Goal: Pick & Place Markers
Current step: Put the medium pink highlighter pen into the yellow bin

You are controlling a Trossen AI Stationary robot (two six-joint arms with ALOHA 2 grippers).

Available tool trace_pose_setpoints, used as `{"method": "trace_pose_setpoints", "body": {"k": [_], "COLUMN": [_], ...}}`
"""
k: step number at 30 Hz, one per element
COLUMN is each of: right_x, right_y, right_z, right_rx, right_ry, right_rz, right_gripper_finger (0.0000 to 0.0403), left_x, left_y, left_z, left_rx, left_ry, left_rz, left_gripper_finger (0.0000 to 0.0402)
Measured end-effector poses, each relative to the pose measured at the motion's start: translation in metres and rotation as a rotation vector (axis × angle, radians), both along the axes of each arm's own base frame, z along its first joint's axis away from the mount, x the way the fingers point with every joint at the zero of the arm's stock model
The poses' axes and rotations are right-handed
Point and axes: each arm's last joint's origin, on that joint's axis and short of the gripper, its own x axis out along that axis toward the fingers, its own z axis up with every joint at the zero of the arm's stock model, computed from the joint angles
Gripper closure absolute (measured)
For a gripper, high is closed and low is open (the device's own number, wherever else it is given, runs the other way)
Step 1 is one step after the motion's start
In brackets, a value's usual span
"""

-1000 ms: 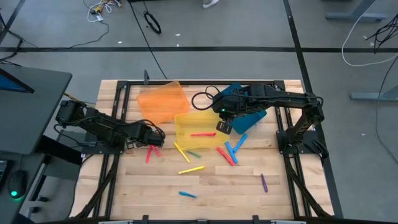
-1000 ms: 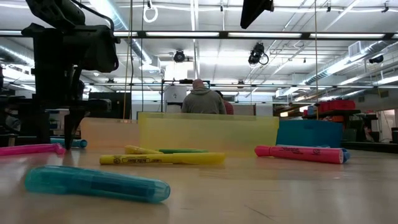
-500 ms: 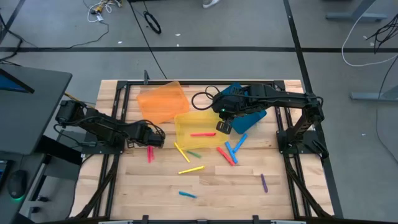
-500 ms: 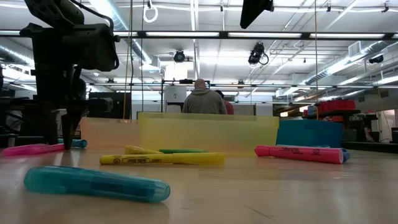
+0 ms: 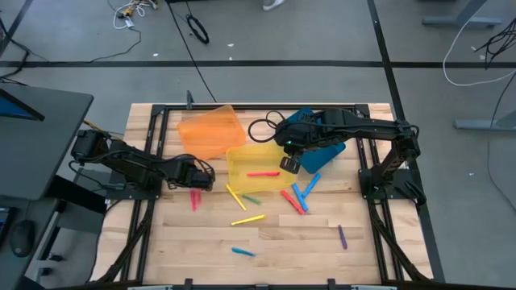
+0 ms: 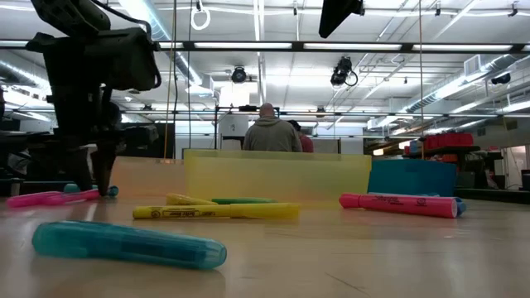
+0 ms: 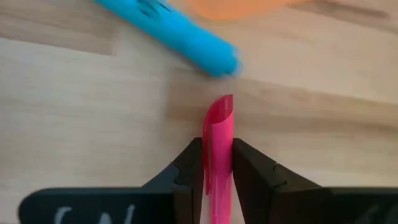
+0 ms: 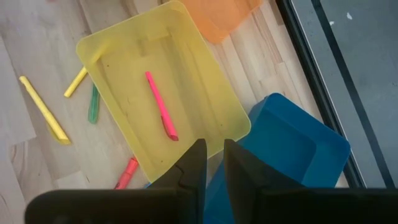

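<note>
Markers lie scattered on the wooden table: a pink marker [image 5: 193, 200] at the left, yellow [image 5: 248, 219], blue [image 5: 310, 184], red [image 5: 292, 201], purple [image 5: 342, 236] and teal [image 5: 243, 252] ones toward the middle and right. One red marker [image 8: 160, 106] lies inside the yellow bin [image 5: 239, 182]. My left gripper [image 7: 217, 146] is down at the table, shut on the pink marker [image 7: 219, 134]. A blue marker [image 7: 174, 31] lies just beyond it. My right gripper [image 8: 214, 158] hangs high over the yellow bin's edge [image 8: 239, 127], its fingers a narrow gap apart with nothing between them. My left gripper pinches the pink marker between its two fingers [image 7: 193, 158], a little back from the marker's far end [image 7: 219, 112], which sticks out past the fingertips. The fingers come steeply from above, slanting in from the table's left. The marker [image 6: 41, 199] lies along the table.
An orange bin [image 5: 210, 131] stands at the far left and a blue bin [image 5: 330, 150] at the far right, beside the yellow one. A black frame [image 5: 157, 129] rims the table. A person [image 6: 271, 132] stands in the room behind.
My left gripper has shut its fingers onto the pink marker and tipped a little while moving slightly to the right. The marker has shifted slightly on the table and still lies flat.
</note>
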Motion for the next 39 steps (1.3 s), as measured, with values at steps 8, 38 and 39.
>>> {"method": "trace_pose_setpoints", "body": {"k": [8, 38, 39], "right_x": [0.000, -0.003, -0.003], "right_y": [0.000, 0.000, 0.000], "right_z": [0.000, -0.001, -0.001], "right_rx": [-0.003, -0.009, -0.012], "right_ry": [0.001, 0.040, 0.038], "right_rz": [0.003, 0.006, 0.001], "right_gripper_finger": [0.0347, 0.0347, 0.0347], "left_x": [0.008, -0.029, -0.029], "left_y": [-0.001, -0.009, -0.008], "left_z": [0.002, 0.207, 0.208], "left_rx": [-0.003, 1.301, 1.325], "left_ry": [-0.070, -0.877, -0.876], "left_rz": [-0.042, -0.497, -0.516], "left_gripper_finger": [0.0325, 0.0327, 0.0327]}}
